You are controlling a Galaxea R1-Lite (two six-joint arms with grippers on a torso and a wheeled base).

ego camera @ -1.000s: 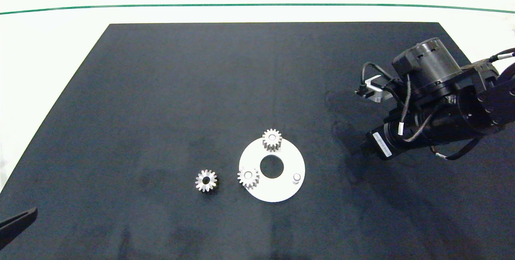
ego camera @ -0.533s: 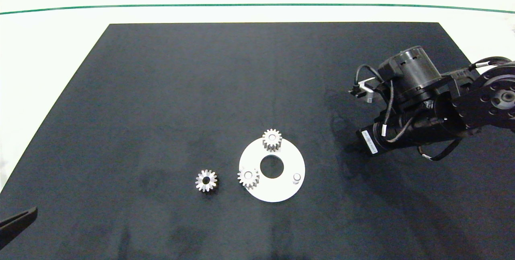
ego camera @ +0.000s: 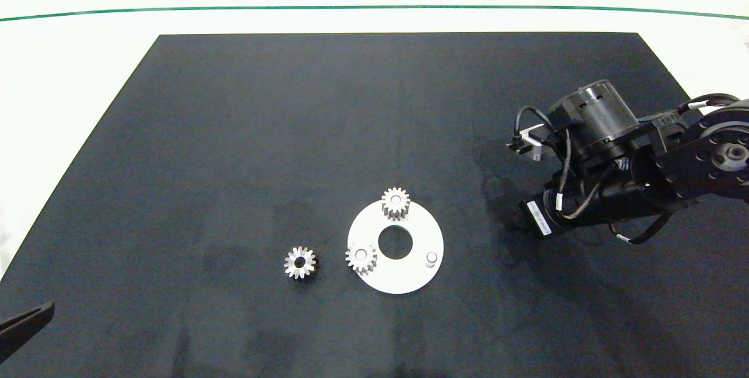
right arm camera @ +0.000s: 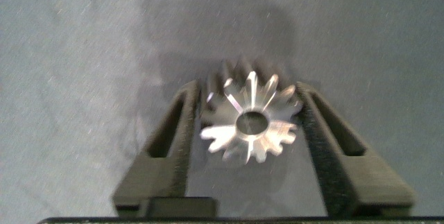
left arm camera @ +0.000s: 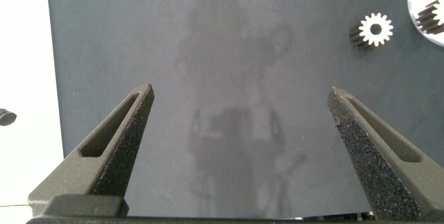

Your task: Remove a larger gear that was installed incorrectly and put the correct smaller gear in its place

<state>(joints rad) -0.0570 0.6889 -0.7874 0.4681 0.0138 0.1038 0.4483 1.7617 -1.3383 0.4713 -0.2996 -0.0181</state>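
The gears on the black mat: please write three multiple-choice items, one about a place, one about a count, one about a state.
1. Where is the star-toothed gear?
A. on the white disc
B. between the right hand's fingers
C. loose on the mat

2. How many small gears sit on the white disc?
A. one
B. two
C. three

3. How is the left hand?
A. open, holding nothing
B. shut on a gear
C. resting on the disc

Answers:
1 B: the right wrist view shows the right hand gripping it on both sides.
2 B: two sit on pegs, a third lies on the black mat, and one peg is bare.
3 A: its fingers stand wide apart above bare mat.
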